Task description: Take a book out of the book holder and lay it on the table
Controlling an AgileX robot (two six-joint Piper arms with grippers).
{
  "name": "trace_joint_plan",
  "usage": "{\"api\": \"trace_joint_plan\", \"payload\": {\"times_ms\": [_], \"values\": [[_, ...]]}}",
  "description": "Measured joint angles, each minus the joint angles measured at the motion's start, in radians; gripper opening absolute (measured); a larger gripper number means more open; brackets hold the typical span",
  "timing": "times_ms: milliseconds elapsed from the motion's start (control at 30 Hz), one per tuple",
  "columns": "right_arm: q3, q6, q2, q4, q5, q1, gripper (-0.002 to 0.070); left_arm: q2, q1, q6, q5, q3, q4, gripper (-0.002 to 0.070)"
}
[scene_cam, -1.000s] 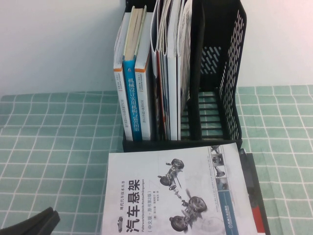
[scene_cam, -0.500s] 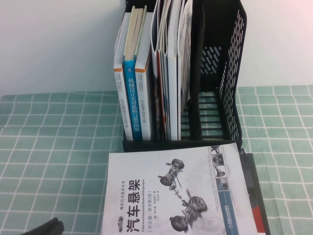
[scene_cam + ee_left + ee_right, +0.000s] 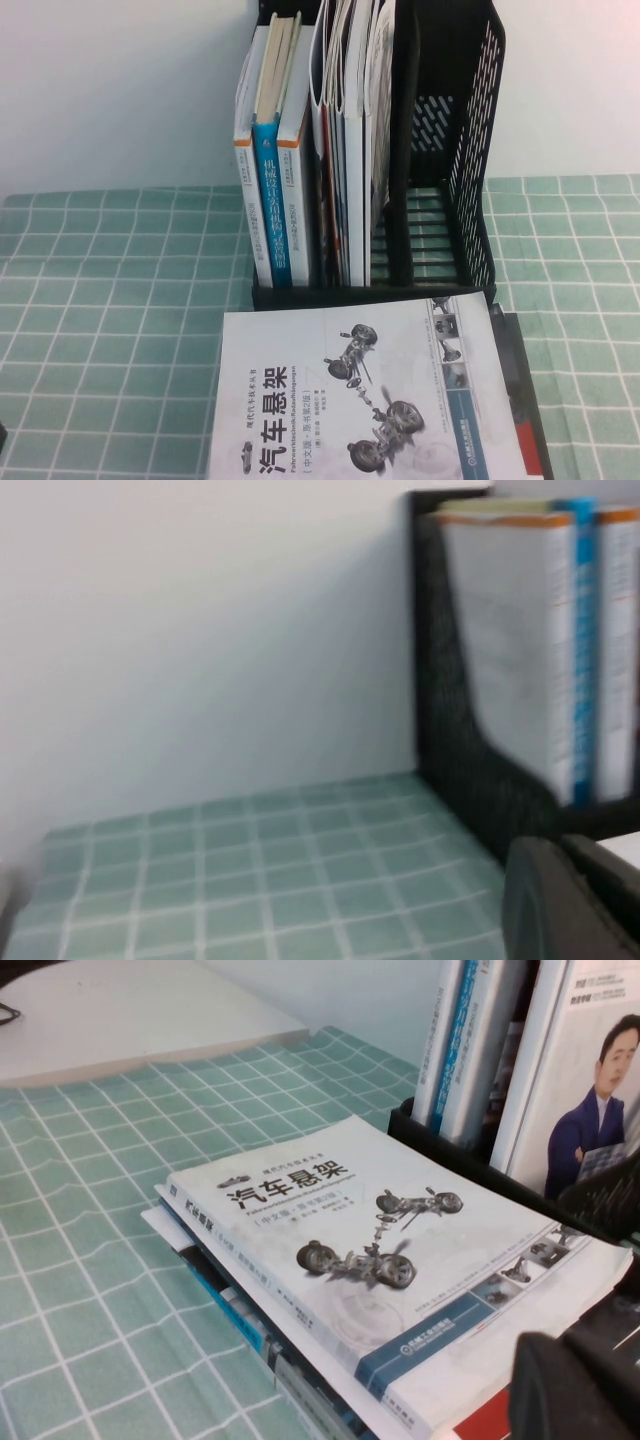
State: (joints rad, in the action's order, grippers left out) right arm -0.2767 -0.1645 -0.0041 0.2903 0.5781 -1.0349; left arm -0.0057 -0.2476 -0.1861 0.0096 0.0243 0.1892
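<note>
The book [image 3: 360,390], white-covered with grey chassis drawings and a bold black title, lies flat in front of the book holder [image 3: 450,150], on top of a small stack of other books. It also shows in the right wrist view [image 3: 370,1250]. The table [image 3: 110,300] has a green cloth with a white grid. My left gripper [image 3: 570,900] hangs well above the table, to the left of the holder [image 3: 450,740]. My right gripper [image 3: 580,1380] hovers just off the book's near right corner. Neither gripper holds anything that I can see.
The holder's left slots hold a thick blue-spined book [image 3: 268,200] and several thin magazines [image 3: 350,150]; its right slots look empty. Under the white book lie other books, one with a red cover [image 3: 490,1425]. A white wall stands behind.
The dark left gripper at the lower left of the high view has drawn back out of that view. The book has not moved.
</note>
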Motion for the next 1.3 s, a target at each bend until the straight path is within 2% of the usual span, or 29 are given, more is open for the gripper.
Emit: {"api": "trace_joint_plan", "payload": {"times_ms": [133,233,433,967,1300], "values": [[0.000,0.000,0.000,0.000,0.000,0.000,0.0003,-0.006,0.112,0.021,0.084,0.000,-0.048,-0.0003],[0.000,0.000,0.000,0.000,0.000,0.000,0.0003,-0.006,0.147,0.019,0.139,0.000,-0.075,-0.0003],[0.000,0.000,0.000,0.000,0.000,0.000,0.0003,-0.006,0.151,0.024,0.319,0.000,-0.145,-0.0003],[0.000,0.000,0.000,0.000,0.000,0.000,0.0003,-0.006,0.151,0.129,0.328,0.000,-0.156,-0.0003],[0.000,0.000,0.000,-0.002,0.000,0.000,0.0003,-0.006,0.151,0.132,0.328,0.000,-0.156,-0.0003]]}}
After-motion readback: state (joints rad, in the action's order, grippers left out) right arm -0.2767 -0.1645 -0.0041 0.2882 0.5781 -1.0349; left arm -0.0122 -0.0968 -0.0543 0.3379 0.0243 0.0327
